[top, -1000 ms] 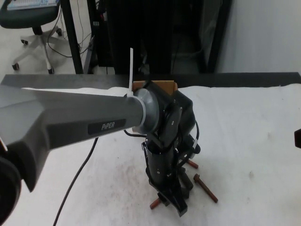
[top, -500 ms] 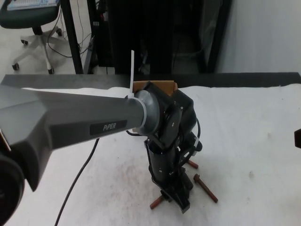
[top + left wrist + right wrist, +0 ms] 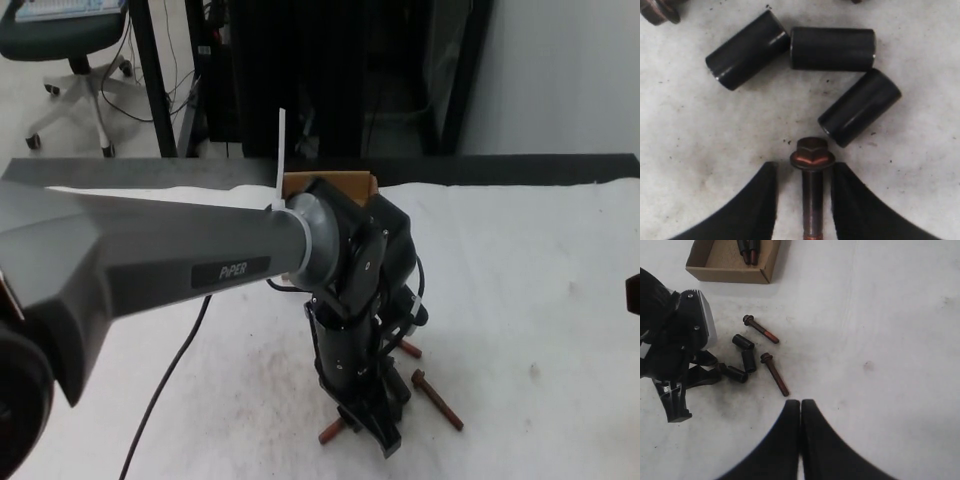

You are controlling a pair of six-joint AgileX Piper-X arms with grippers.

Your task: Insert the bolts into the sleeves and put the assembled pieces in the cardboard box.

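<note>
Left gripper: fingers apart, one on each side of a bolt lying flat on the bench; a strip of bench shows between each finger and the shank, so there is no clamping contact; the flanged hex head sits just beyond the fingertips.

Right gripper: fingers pressed together, nothing between them; it hangs above the white cloth, well apart from the parts.

Bolt condition: brown, rust-toned hex head; darker shank; lighter at the threaded end.

Sleeves: three dark, smooth cylinders lying on their sides in an arc just past the bolt head; first sleeve and second sleeve meet at a corner; third sleeve lies tilted, just beside the bolt head.

Loose bolts: one lies between the sleeves and the cardboard box; another lies beside the sleeves on the side toward the right gripper.

Cardboard box: open, on the cloth beyond the parts; assembled pieces lie inside; the high view places the box behind the left arm.
</note>
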